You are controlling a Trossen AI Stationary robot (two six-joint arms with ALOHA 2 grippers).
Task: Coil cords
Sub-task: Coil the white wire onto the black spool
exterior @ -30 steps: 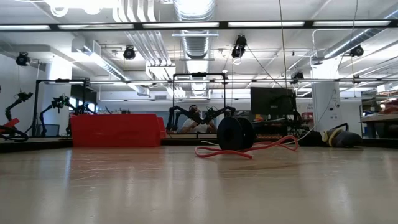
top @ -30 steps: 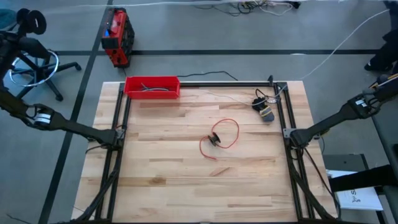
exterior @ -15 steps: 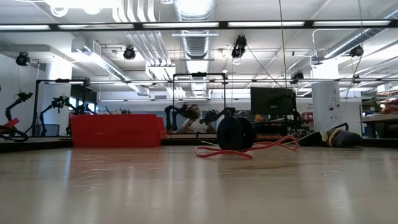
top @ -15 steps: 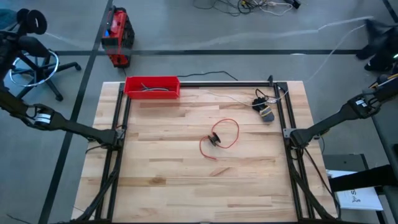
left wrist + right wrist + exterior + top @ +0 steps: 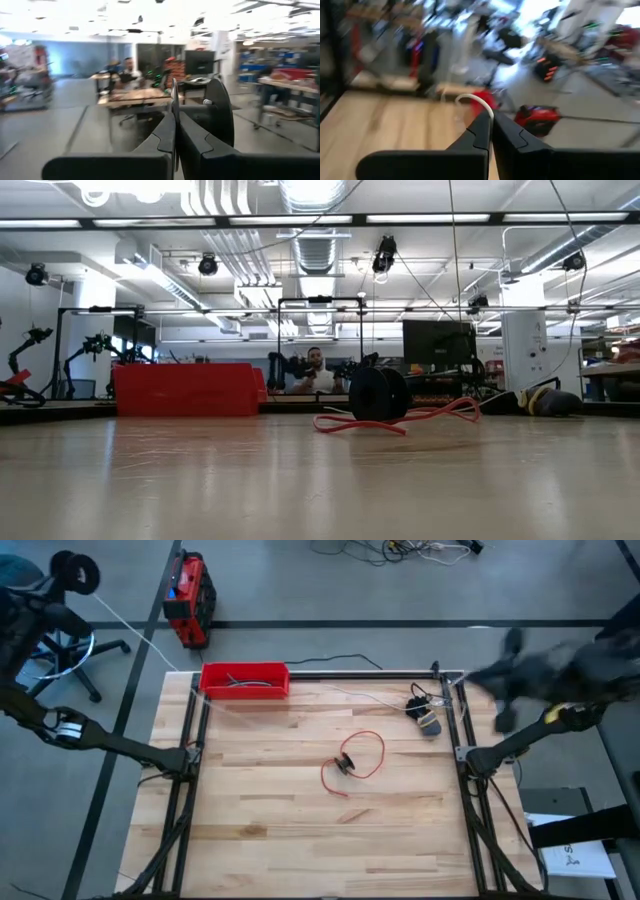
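Lying mid-table, red cord [image 5: 358, 762] sits by black spool.

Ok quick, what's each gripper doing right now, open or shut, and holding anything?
Left gripper: shut on the black disc.
Right gripper: shut on the white cord.
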